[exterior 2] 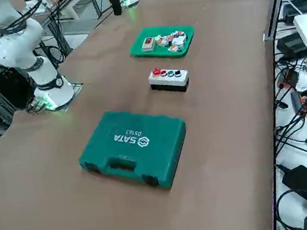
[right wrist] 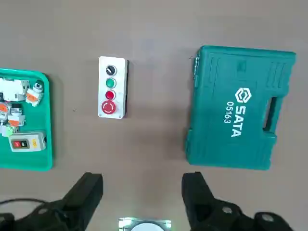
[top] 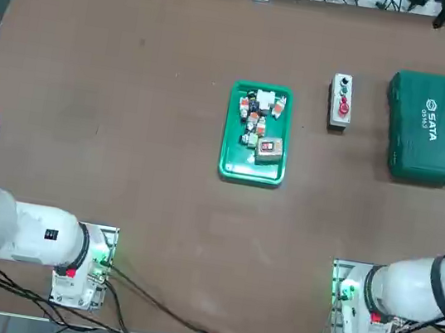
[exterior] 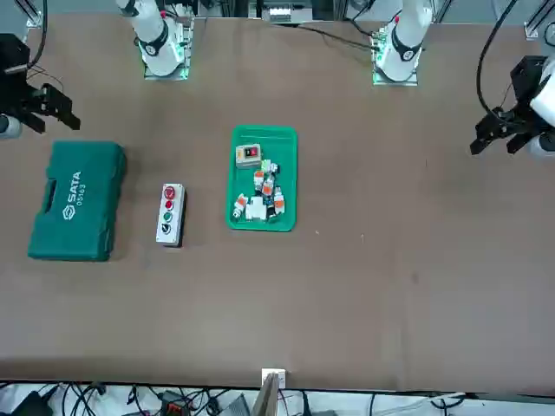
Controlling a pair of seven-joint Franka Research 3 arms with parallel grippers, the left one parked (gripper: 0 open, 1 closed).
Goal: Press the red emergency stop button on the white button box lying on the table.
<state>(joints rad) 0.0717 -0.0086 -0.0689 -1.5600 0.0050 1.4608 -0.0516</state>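
Your right jaws [right wrist: 142, 195] stand wide apart with nothing between them, up over the desk [right wrist: 149, 14] and well away from the white button box [right wrist: 102, 86]. The box lies flat between the green tray [right wrist: 29, 166] and the green case [right wrist: 226, 156], and the red emergency stop button [right wrist: 108, 107] is the big knob at the end of its row, nearest the arms' bases. If you come down with the jaws spread like this, you may straddle the knob and strike the casing or desk instead, so closing them first looks wise. Aim slightly off along the row and you could press the smaller red button [right wrist: 110, 95] right beside it. Push off-centre or at a slant, and the narrow box might slide or tip.
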